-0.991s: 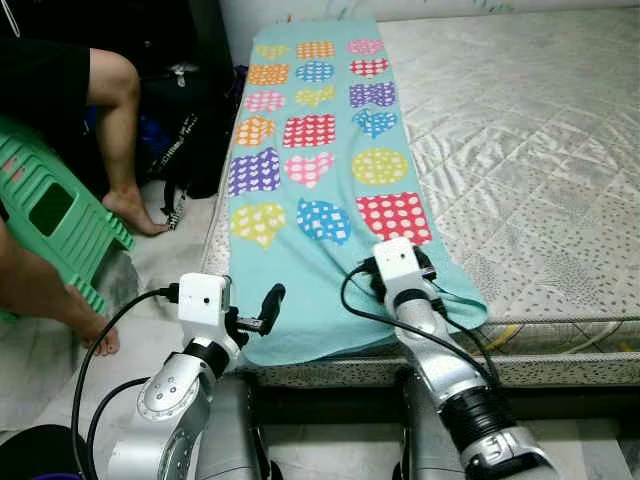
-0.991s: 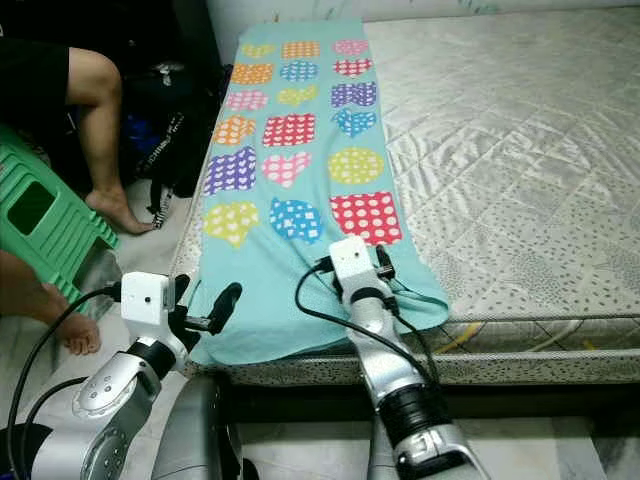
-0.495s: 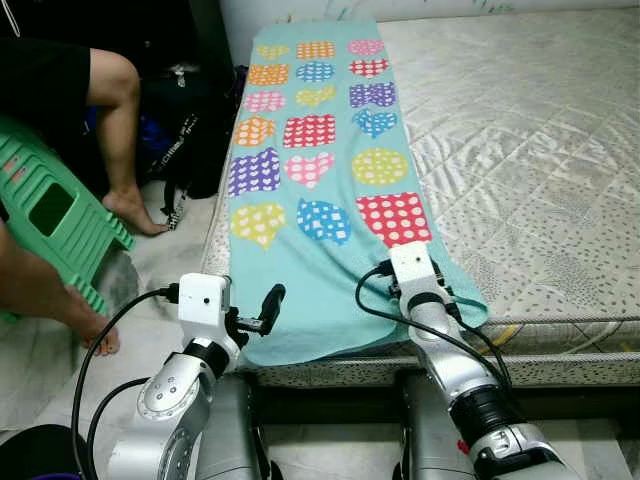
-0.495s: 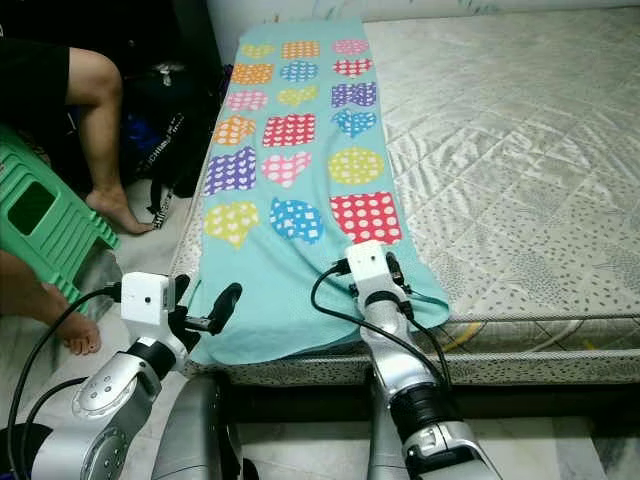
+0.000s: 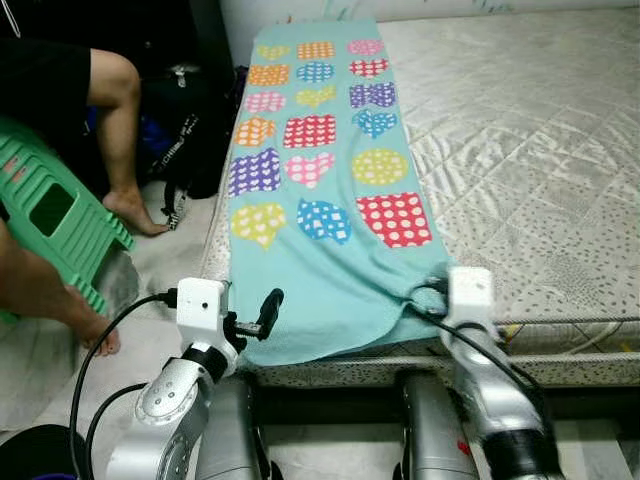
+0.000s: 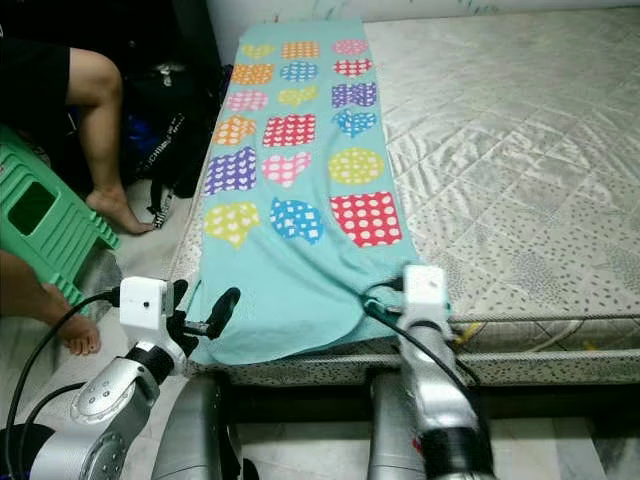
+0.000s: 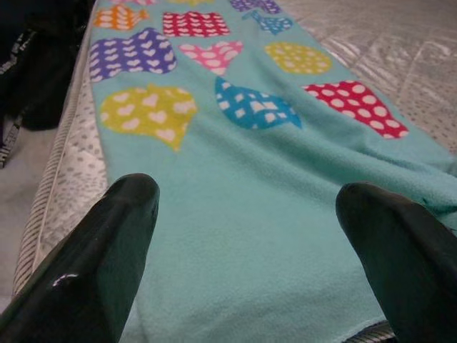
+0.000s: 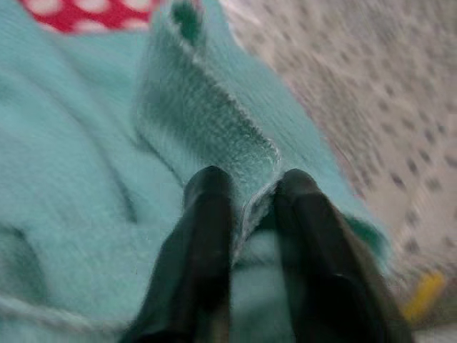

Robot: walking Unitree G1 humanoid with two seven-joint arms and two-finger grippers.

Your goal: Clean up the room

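A teal blanket (image 5: 320, 180) printed with dotted hearts lies lengthwise along the left side of the mattress (image 5: 530, 130), its near end hanging over the bed's front edge. My right gripper (image 8: 250, 187) is shut on a raised fold of the blanket's near right corner (image 8: 214, 121), at the front edge of the bed; its wrist (image 5: 470, 292) sits just right of the bunched corner. My left gripper (image 7: 250, 207) is open, hovering just in front of the blanket's near left part, and one black finger (image 5: 268, 308) is beside the hanging edge.
A person sits at the left on a green stool (image 5: 50, 210), bare legs (image 5: 115, 130) and feet on the floor. A black bag (image 5: 185, 130) leans against the bed's left side. Something yellow (image 5: 510, 330) pokes out at the mattress's front edge.
My right arm has moved right and toward the bed's front edge, dragging the blanket's near right corner, which is now bunched and folded. The left arm has stayed in place.
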